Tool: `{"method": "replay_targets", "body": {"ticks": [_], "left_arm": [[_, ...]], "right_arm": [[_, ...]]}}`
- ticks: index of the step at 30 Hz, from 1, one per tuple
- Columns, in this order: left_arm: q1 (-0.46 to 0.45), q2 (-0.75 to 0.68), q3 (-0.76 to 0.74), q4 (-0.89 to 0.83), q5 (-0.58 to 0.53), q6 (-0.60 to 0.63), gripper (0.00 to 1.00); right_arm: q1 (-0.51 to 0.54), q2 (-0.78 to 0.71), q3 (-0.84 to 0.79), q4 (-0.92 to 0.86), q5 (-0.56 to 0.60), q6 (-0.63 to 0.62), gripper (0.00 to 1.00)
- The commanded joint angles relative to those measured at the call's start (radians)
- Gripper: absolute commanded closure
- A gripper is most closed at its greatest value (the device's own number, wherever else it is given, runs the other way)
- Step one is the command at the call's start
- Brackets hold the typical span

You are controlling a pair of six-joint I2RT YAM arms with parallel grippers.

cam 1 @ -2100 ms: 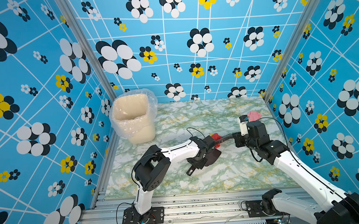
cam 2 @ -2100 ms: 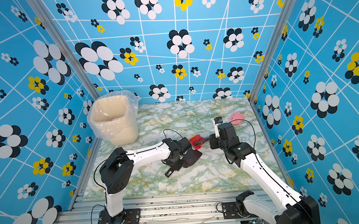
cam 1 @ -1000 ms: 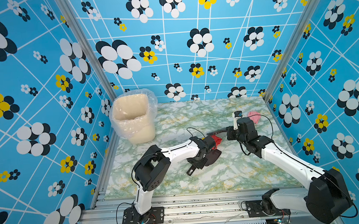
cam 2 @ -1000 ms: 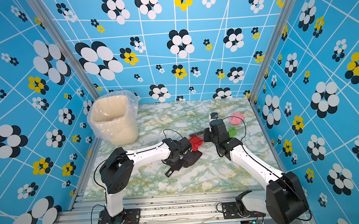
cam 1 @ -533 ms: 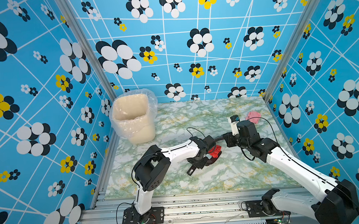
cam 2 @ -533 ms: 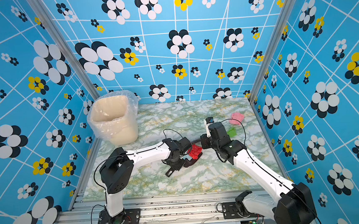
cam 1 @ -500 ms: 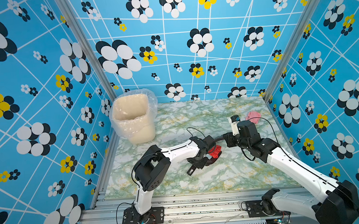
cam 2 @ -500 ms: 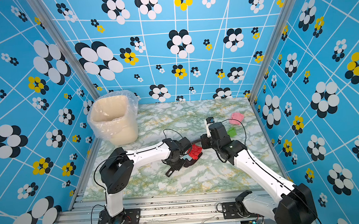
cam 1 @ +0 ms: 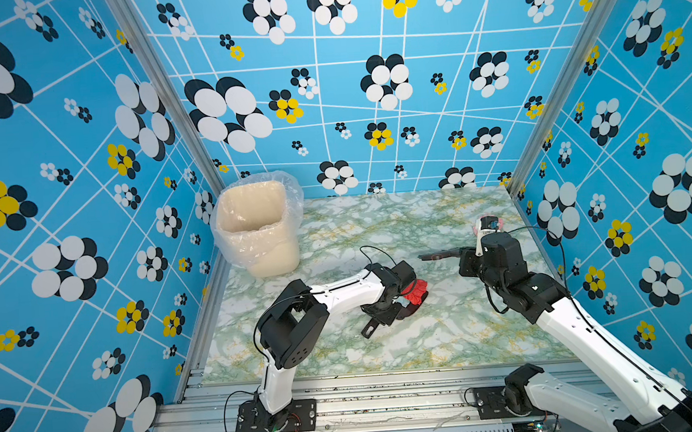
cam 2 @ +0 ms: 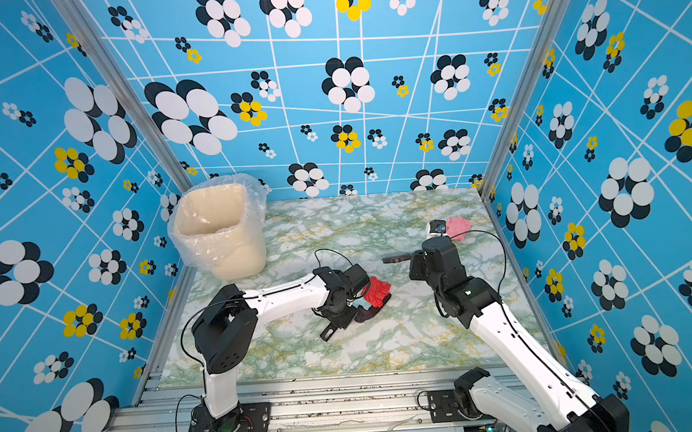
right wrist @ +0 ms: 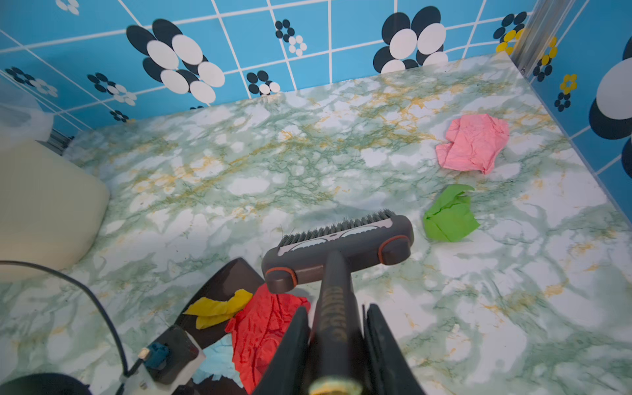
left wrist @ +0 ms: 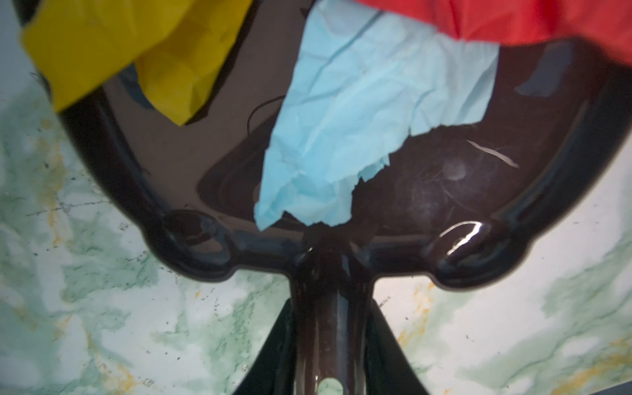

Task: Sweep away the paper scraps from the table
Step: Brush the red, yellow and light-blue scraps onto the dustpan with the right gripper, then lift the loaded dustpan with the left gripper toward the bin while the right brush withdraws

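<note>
Red scrap [cam 2: 376,292] on the dark dustpan [cam 2: 370,313] (pink scrap [cam 2: 458,226] well apart, farther back and right)

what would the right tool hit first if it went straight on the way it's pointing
Likely the bare table: the brush in the right tool leads, and only open marble lies ahead, though depth is unclear.

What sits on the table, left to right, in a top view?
bin → red scrap → brush → pink scrap
</note>
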Motion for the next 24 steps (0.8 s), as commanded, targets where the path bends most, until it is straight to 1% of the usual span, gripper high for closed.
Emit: {"method": "replay_targets", "body": {"ticks": [1,4,6,15,17,21,24], "left_arm": [[-0.006,0.019,0.003,-0.001,0.019,0.000,1.00],[-0.006,0.024,0.003,0.001,0.021,0.001,1.00],[-0.006,0.028,0.004,0.002,0.023,0.000,1.00],[-0.004,0.027,0.006,0.028,0.057,-0.009,1.00],[-0.003,0.022,0.007,0.026,0.054,-0.011,1.00],[0.000,-0.002,0.004,0.025,0.054,-0.011,1.00],[0.003,-0.026,0.002,0.017,0.043,-0.014,1.00]], "right_arm": [[-0.003,-0.007,0.025,-0.075,-0.022,-0.088,1.00],[-0.002,-0.003,0.015,-0.099,-0.126,-0.110,1.00],[0.001,-0.007,0.002,-0.092,-0.173,-0.104,1.00],[0.007,-0.023,-0.024,-0.046,-0.300,-0.053,1.00],[0.007,-0.031,-0.013,-0.063,-0.257,-0.042,1.00],[0.003,-0.089,-0.007,-0.071,-0.123,-0.035,1.00],[-0.014,-0.148,-0.005,-0.059,-0.065,-0.037,1.00]]}}
